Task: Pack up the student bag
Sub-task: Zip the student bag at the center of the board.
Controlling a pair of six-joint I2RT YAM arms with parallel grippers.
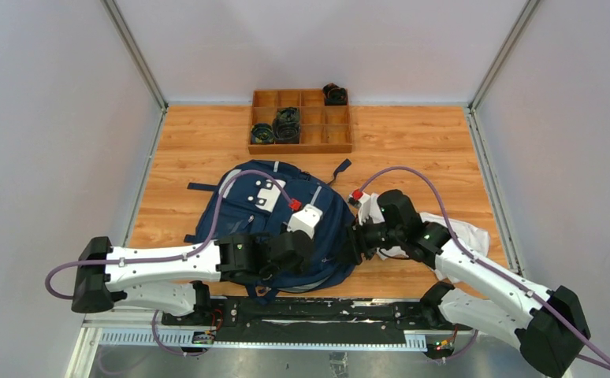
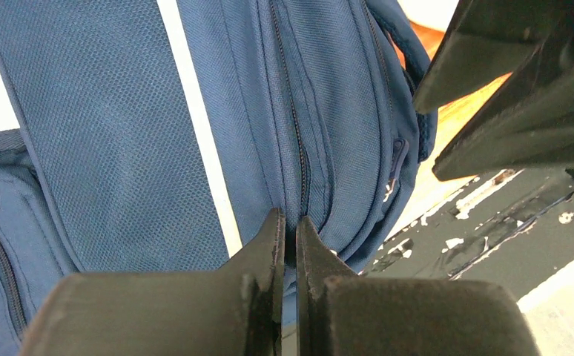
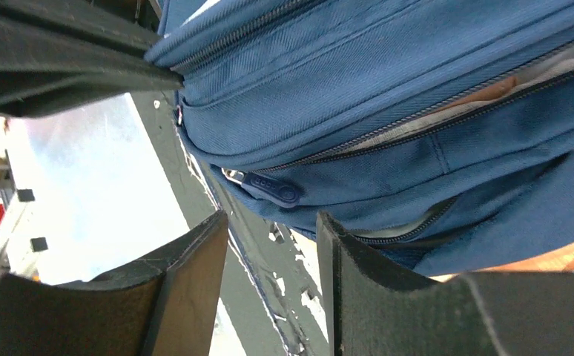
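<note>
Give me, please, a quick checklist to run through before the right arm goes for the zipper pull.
1. Right fingers open: ok.
2. Pull between them: not ok, it lies just beyond the tips.
3. Left fingers shut against the bag: ok; gripping fabric: cannot tell.
4. Main zipper partly open, lining showing: ok.
5. Cloth off the bag's opening: ok, it lies beside the bag.

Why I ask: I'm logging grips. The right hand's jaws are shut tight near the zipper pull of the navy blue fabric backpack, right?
No: the right wrist view shows the right hand open, jaws apart, near the zipper pull of the navy blue fabric backpack.
</note>
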